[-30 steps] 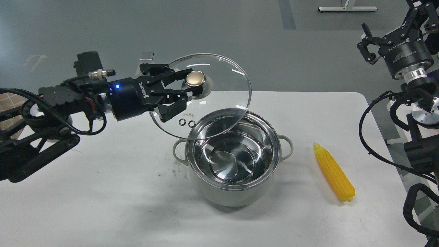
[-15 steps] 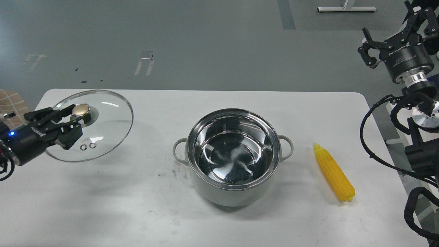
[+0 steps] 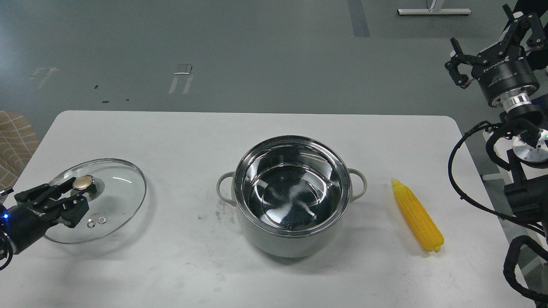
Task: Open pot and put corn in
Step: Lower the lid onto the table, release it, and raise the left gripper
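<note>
With the glass lid [image 3: 96, 201] held in the air well left of the pot [image 3: 292, 194], its knob gripped by the left tool [image 3: 72, 197], the pot's mouth is open for the corn [image 3: 417, 216] lying on the bench [image 3: 180, 132] just to the pot's right, while the right tool [image 3: 486, 51] hangs released, high beyond the corn.

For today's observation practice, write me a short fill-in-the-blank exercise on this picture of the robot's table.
1. The pot stands open, and inside it is ____.
2. The corn lies on the table to the ____ of the pot.
3. The left gripper is closed on the glass lid's gold ____.
4. The right gripper holds ____.

Missing words: empty; right; knob; nothing
</note>
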Robot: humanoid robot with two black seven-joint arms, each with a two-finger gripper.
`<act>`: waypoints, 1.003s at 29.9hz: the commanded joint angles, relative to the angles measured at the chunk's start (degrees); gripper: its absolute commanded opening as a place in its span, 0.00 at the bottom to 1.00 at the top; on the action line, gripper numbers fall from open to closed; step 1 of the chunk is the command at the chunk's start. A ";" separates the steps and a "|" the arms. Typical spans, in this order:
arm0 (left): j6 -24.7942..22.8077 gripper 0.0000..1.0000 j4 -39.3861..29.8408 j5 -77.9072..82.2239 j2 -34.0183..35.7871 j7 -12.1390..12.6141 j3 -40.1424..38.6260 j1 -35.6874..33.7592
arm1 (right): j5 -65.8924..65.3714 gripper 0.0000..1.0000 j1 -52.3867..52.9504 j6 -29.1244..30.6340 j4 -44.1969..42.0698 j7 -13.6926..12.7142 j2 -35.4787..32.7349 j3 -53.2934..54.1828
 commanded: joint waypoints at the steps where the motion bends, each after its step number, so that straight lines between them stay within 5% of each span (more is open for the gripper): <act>1: 0.00 0.30 2.10 -0.02 -1.92 -0.01 0.04 0.05 | 0.00 1.00 -0.10 0.00 0.18 0.00 0.01 0.00; 8: 0.00 0.34 3.69 -0.10 -2.90 -0.01 0.83 0.05 | 0.00 1.00 -0.10 0.00 0.27 0.00 0.37 0.00; 21: 0.00 0.77 3.51 -0.28 -2.99 -0.01 0.66 -0.39 | 0.00 1.00 -0.45 0.00 0.27 0.00 0.02 0.00; 30: 0.00 0.81 3.51 -2.38 -2.81 -0.01 -0.92 -1.79 | 0.00 1.00 -0.45 0.00 0.27 0.00 0.02 0.09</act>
